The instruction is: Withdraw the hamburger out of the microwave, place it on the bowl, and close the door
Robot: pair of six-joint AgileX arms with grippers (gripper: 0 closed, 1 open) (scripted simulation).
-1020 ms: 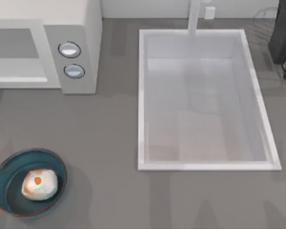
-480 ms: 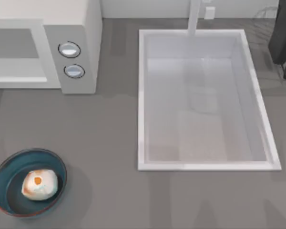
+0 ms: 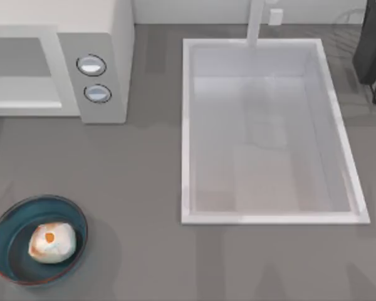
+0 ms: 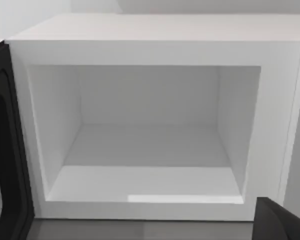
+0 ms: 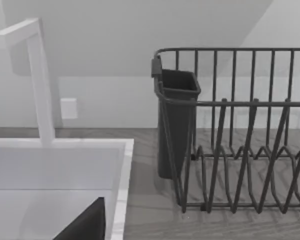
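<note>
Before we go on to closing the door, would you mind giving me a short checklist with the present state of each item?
1. Hamburger out of the microwave: ok, it lies in the bowl.
2. Microwave cavity bare, as the left wrist view shows: ok.
3. Door open at the cavity's side: ok, not yet shut.
4. Bowl away from the microwave front, at the table's near left corner: ok.
5. Left tool ready at the door: cannot tell, just a dark edge of it shows.
6. Right tool parked on the near side of the sink and the dish rack: ok.
</note>
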